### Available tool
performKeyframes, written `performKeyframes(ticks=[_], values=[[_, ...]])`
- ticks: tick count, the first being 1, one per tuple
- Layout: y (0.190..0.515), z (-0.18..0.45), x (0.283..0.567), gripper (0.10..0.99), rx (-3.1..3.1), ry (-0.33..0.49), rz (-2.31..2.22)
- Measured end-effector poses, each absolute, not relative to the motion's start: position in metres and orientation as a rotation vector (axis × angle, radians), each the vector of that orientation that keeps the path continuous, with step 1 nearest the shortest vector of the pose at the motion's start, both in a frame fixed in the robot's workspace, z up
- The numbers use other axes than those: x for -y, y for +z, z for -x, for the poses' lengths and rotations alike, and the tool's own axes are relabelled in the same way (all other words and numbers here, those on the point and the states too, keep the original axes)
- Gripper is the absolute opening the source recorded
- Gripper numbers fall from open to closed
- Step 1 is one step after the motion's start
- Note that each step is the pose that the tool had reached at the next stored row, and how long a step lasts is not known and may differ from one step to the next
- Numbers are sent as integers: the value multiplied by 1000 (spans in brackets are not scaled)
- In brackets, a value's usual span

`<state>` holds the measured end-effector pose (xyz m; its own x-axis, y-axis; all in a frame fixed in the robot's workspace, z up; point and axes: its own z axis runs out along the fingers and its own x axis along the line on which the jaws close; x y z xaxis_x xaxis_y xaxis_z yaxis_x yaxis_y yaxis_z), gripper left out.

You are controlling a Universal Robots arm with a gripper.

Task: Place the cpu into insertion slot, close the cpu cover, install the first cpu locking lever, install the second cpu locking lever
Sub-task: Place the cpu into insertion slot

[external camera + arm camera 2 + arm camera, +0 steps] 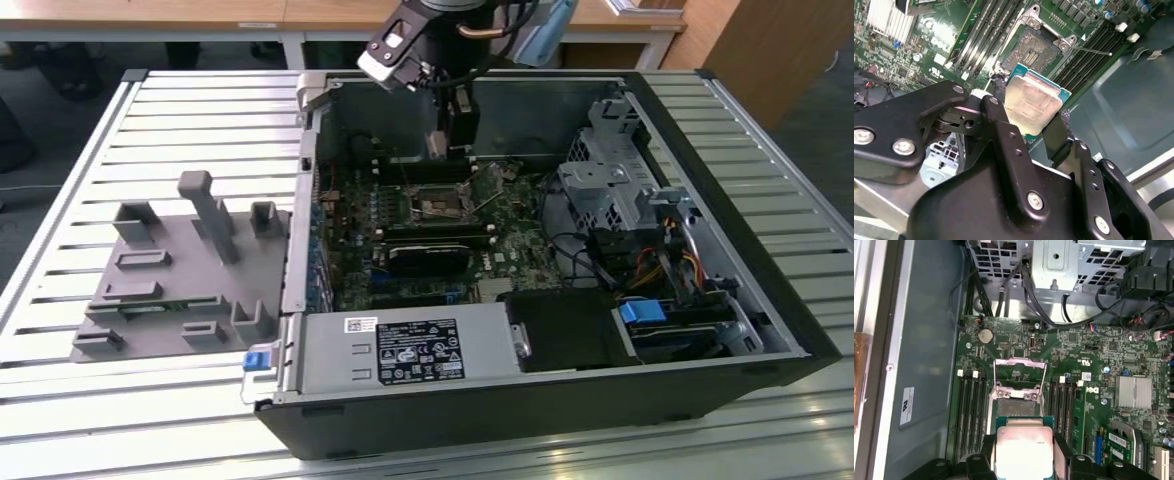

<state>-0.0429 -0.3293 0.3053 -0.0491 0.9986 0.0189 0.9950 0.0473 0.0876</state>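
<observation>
My gripper [1029, 114] is shut on the cpu [1033, 102], a small square chip with a silvery top and a green rim, clamped by two opposite edges between the black fingers [999, 97]. It hangs just above the motherboard, a short way from the insertion slot [1036, 47], whose dark centre lies bare. In the first wrist view the cpu [1021, 450] sits just short of the insertion slot [1016, 405], and the cpu cover [1020, 371] stands swung open beyond it. A thin locking lever [1094, 51] sticks out beside the slot. In the exterior view the gripper [447, 150] hovers inside the case, behind the slot [438, 203].
Black memory slots [971, 405] flank the socket on both sides. A heatsink [1134, 390], cables [1004, 295] and a metal drive cage [607, 185] crowd the case. The grey power-supply box [400, 350] sits at the front. A grey fixture [174, 270] lies on the slatted table.
</observation>
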Motion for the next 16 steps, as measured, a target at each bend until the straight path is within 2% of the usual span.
performKeyframes(ticks=[16], values=[[277,43,323,545,-2196,117,-2175]])
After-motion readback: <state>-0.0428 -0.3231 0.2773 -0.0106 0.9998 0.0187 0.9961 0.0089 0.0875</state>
